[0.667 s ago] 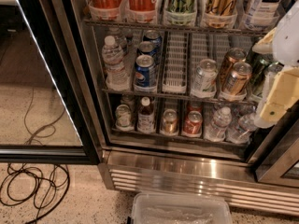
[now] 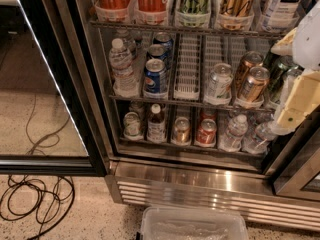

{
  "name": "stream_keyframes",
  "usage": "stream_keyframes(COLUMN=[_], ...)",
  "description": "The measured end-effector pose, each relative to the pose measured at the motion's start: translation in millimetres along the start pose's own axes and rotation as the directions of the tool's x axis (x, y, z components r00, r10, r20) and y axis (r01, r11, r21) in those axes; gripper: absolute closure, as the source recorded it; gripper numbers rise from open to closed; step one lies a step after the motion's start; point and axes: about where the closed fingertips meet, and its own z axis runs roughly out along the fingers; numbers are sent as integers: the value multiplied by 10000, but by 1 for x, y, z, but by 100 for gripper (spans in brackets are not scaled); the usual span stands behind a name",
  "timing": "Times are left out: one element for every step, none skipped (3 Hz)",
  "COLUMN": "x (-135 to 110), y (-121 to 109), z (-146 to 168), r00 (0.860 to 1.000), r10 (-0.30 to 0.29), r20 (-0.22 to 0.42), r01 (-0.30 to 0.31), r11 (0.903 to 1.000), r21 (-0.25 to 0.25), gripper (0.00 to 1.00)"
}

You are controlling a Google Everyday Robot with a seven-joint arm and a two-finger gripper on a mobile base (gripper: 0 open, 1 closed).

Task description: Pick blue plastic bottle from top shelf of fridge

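Observation:
The fridge point(image 2: 165, 171) stands open, steel with wire racks. The top shelf point(image 2: 190, 30) runs along the top of the view, with white lane trays holding tall orange, green and gold cans. At its far right stands the blue plastic bottle point(image 2: 281, 1), with a pale blue-and-white label printed "TEA". Only its lower part shows, and the cap is cut off by the top edge. My gripper point(image 2: 296, 106), with white and cream parts, hangs at the right edge in front of the middle shelf. It is below and slightly right of the bottle, apart from it.
The black-framed glass door point(image 2: 55, 99) is swung open at the left. Pepsi cans point(image 2: 155, 76) and a small water bottle point(image 2: 122, 64) stand on the middle rack, with more cans and bottles below. Black cables point(image 2: 35, 199) lie on the floor. A clear plastic bin point(image 2: 192, 226) sits before the louvred base point(image 2: 200, 194).

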Motion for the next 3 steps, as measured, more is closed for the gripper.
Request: stream_keyframes(x=[2, 6, 3], y=[-12, -28, -45], z=[-1, -3, -6], r00=[9981, 9887, 9717], r10=[351, 809, 1070], r20=[513, 1264, 2107], r01=[-382, -1000, -1587], r11=[9975, 9832, 9561], r21=[594, 1530, 2464], gripper=[0, 0, 0])
